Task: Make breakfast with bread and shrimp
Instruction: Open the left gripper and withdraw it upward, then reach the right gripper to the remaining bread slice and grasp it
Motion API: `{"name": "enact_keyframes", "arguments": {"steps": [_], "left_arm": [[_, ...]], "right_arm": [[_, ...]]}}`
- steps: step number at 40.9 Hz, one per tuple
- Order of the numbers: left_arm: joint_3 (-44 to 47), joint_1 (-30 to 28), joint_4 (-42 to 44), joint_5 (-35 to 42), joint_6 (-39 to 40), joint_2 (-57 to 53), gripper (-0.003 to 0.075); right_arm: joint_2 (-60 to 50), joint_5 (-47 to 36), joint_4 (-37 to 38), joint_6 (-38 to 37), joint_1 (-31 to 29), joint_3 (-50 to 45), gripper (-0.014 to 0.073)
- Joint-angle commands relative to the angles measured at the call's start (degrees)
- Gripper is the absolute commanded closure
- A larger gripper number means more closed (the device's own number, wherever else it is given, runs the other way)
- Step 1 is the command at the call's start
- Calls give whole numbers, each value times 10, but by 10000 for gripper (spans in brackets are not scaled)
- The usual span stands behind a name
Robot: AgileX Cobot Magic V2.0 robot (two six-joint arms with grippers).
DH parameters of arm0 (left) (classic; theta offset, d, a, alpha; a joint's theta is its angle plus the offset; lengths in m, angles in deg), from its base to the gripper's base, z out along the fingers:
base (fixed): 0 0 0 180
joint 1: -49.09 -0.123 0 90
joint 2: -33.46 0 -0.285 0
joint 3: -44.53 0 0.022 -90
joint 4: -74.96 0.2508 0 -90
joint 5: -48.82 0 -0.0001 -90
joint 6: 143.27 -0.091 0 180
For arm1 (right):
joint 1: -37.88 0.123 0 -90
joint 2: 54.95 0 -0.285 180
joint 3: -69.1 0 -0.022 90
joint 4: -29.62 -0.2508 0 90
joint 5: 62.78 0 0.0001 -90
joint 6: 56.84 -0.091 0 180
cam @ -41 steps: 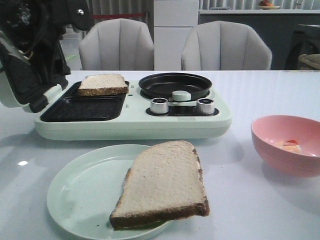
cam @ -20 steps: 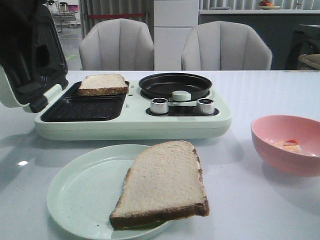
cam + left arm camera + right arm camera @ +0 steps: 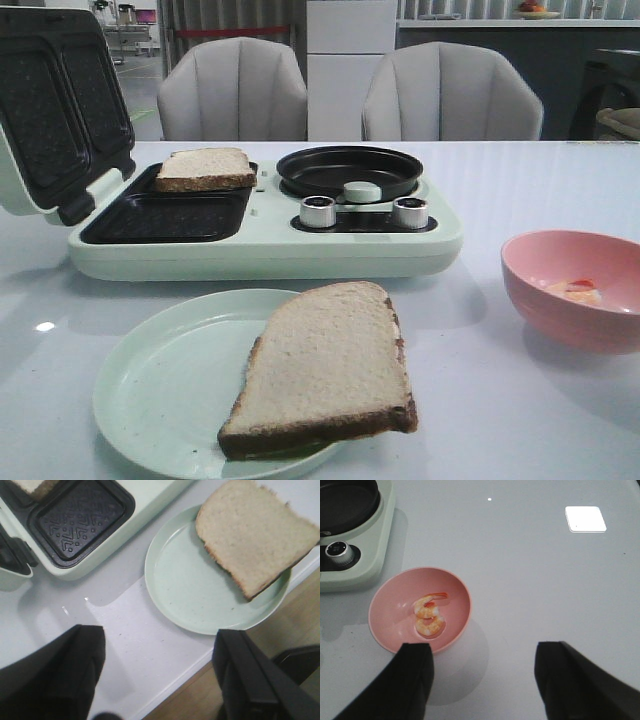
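Overhanging plate (image 3: 160,390) rim: bread (image 3: 330,365) (crust)

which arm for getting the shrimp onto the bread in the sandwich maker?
Probably right. Its open pincer hangs just beside the pink bowl holding the shrimp. The left pincer hangs open by the plate, away from the bowl.

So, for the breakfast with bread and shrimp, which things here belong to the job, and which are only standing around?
For the job:
- bread on plate
- bread on sandwich maker
- shrimp in pink bowl
- green plate
- sandwich maker

Just there:
- two chairs
- white cabinet
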Motion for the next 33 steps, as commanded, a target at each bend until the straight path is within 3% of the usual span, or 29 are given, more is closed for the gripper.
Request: {"name": "enact_keyframes", "arguments": {"steps": [1,7,19,33], "left_arm": [[13,-19,-64,55,-5,-81,213],[54,-21,-126,88,-5,-174,213],[79,11,-137,139,-4,-211,213],[79,11,-131,152,-4,-209,213]], "right_arm": [[6,-34,-12,3,-2,15,51],[22,-10,-129,22,0,15,53],[188,81,-478,267,55,15,53],[420,-14,-644,376,200,18,54]]}}
